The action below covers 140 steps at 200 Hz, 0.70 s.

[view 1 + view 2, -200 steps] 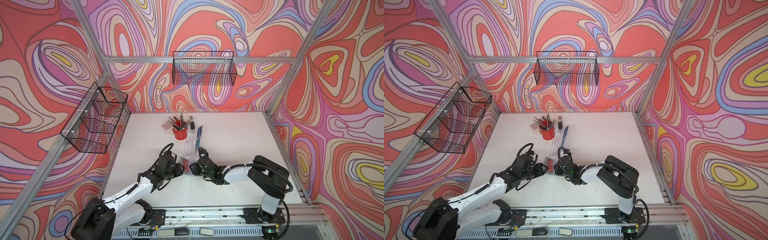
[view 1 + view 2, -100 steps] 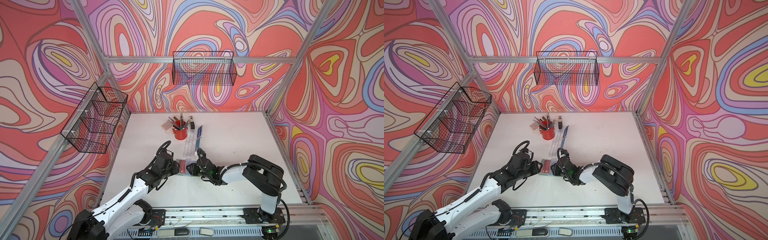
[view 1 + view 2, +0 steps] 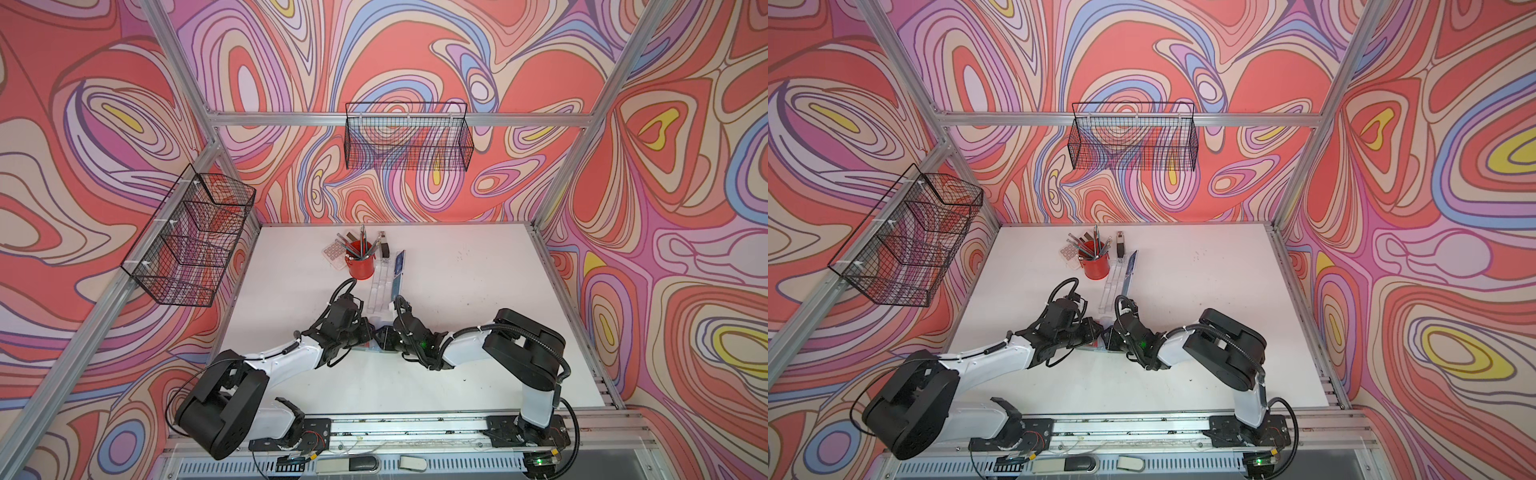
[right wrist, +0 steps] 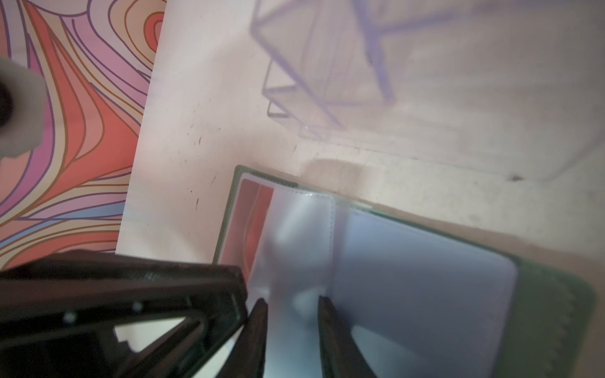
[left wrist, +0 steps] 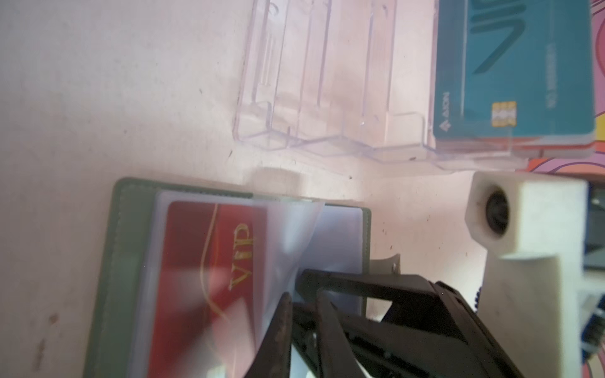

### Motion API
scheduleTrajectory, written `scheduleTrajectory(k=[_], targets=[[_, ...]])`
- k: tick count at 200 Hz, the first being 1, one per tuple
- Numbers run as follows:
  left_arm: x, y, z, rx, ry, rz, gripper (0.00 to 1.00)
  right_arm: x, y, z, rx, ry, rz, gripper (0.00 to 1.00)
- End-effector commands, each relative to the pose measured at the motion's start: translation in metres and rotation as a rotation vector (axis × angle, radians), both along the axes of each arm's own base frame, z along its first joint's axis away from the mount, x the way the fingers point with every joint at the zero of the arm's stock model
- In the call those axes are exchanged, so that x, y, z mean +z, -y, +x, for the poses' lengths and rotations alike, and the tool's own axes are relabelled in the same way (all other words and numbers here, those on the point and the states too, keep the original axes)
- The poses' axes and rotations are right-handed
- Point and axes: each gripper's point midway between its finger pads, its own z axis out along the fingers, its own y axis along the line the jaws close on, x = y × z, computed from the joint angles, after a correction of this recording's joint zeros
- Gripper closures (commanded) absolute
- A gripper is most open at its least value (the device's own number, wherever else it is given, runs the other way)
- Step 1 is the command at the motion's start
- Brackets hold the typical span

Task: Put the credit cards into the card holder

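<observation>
Pinching lifted clear sleeve (image 5: 291,235) of card holder (image 5: 111,261), open on table (image 5: 98,98) mid-way toward front edge, in near-closed left gripper (image 5: 304,304), with right gripper (image 4: 293,311) parted astride it; probably best turning leaf slowly, bracing holder flat, sparing seated red card (image 5: 209,261)

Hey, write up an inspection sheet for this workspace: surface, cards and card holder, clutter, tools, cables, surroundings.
Surface: white table, faint dark specks, no spills seen.
Job's things: card holder lies open on the table; red VIP card sits inside one sleeve; teal card sits in the clear stand.
Clutter: red pen cup and keypad at the back.
Tools: left tool, jaws nearly together at a lifted clear sleeve, grip unclear; right tool open, fingers either side of the sleeve.
Cables: black loop over each wrist, none seen snagged.
Surroundings: two wire baskets on patterned walls, nothing seen inside.
</observation>
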Motion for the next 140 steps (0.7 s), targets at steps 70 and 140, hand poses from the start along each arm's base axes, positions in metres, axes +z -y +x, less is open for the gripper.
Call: scheduleTrajectory(k=[70, 140], targets=[[-0.038, -0.030, 0.003, 0.124, -0.056, 0.113, 0.86, -0.008, 0.007, -0.008, 0.001, -0.027, -0.031, 0.68], [-0.044, -0.030, 0.002, 0.111, -0.069, 0.085, 0.88, 0.002, 0.028, -0.011, -0.069, -0.027, -0.017, 0.57]])
